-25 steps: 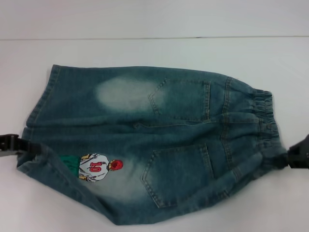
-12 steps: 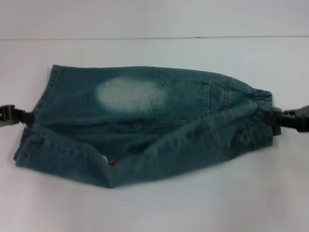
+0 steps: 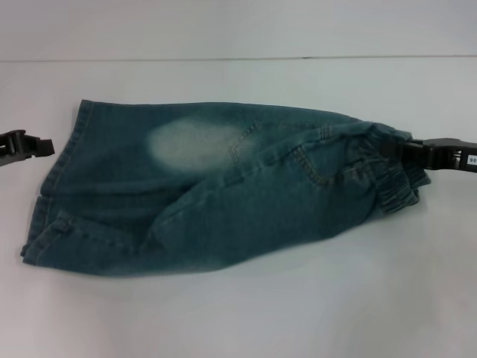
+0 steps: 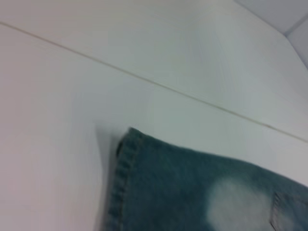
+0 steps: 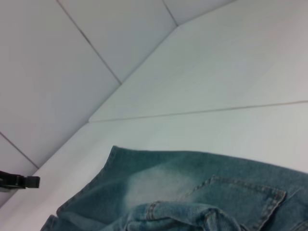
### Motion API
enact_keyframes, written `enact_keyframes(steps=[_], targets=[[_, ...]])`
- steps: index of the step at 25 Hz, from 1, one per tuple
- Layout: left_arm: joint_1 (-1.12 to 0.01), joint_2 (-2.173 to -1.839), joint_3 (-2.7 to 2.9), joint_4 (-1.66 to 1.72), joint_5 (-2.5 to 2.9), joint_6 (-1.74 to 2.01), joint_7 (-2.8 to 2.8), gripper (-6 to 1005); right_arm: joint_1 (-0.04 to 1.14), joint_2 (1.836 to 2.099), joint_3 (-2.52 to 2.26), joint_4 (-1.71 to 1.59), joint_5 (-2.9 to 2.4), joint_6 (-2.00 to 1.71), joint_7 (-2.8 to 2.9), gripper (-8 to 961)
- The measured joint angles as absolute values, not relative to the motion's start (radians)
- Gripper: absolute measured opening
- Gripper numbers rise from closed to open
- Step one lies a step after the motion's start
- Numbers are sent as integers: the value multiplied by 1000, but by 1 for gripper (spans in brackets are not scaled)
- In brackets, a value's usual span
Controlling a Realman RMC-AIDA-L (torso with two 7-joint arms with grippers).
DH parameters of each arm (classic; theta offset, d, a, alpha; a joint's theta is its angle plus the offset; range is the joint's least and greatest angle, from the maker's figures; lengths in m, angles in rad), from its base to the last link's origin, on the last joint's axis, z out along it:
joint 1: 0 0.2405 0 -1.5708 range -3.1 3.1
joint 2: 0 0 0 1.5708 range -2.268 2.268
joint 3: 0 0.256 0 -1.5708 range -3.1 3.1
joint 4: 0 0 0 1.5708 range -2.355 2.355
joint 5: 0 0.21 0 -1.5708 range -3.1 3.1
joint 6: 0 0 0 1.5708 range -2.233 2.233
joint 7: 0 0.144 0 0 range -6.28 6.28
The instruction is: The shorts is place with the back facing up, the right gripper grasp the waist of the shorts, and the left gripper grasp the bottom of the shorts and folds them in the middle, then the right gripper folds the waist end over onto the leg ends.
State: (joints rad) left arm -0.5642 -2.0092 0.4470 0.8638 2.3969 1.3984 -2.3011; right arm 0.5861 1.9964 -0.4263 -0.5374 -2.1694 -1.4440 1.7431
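The shorts (image 3: pixel 223 194) lie on the white table, folded lengthwise, the near half laid over the far half. Only a pale patch (image 3: pixel 190 145) and one back pocket edge still show. At the right end my right gripper (image 3: pixel 396 149) is shut on the ruffled waist (image 3: pixel 399 186), holding it slightly bunched. The leg ends (image 3: pixel 56 201) rest on the table at the left. My left gripper (image 3: pixel 46 146) hangs nearly shut just left of the far hem, apart from the cloth. The left wrist view shows the hem corner (image 4: pixel 124 168). The right wrist view shows the shorts (image 5: pixel 183 197) and, farther off, the left gripper (image 5: pixel 21 182).
A thin seam (image 3: pixel 223 58) runs across the white table (image 3: pixel 238 313) behind the shorts. White tabletop surrounds the garment on all sides.
Both grippers carried the near edge away from me over the far half, hiding the cartoon figure. The left gripper then let go of the hem and drew back to the left.
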Motion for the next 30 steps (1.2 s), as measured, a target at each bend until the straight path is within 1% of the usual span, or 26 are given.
enact_keyframes(steps=[4,6,8,12,15,20,23,30], targets=[[-562,-1975,449,874,2408,1527,-2289,81,584,1997,-434,-530,-2166,-1440,1743,43],[-562,-1964,450,886,2429,1612,-2277,89,581,1998,-435,-530,-2165,-1438,1743,43],[-559,-1970,466,908,2451,1645,-2265,97,581,1999,-436,-530,-2164,-1434,1742,43],[-528,-2004,538,952,2464,1593,-2245,113,585,1999,-440,-529,-2164,-1433,1731,43],[-514,-2018,561,958,2464,1563,-2232,125,588,2002,-445,-529,-2166,-1433,1729,43],[-508,-2035,568,963,2464,1519,-2213,350,590,2003,-454,-529,-2167,-1433,1729,43],[-505,-2041,588,964,2464,1490,-2211,589,590,2004,-454,-529,-2167,-1433,1729,43],[-500,-2045,636,964,2467,1458,-2206,612,588,2001,-454,-529,-2167,-1433,1729,43]])
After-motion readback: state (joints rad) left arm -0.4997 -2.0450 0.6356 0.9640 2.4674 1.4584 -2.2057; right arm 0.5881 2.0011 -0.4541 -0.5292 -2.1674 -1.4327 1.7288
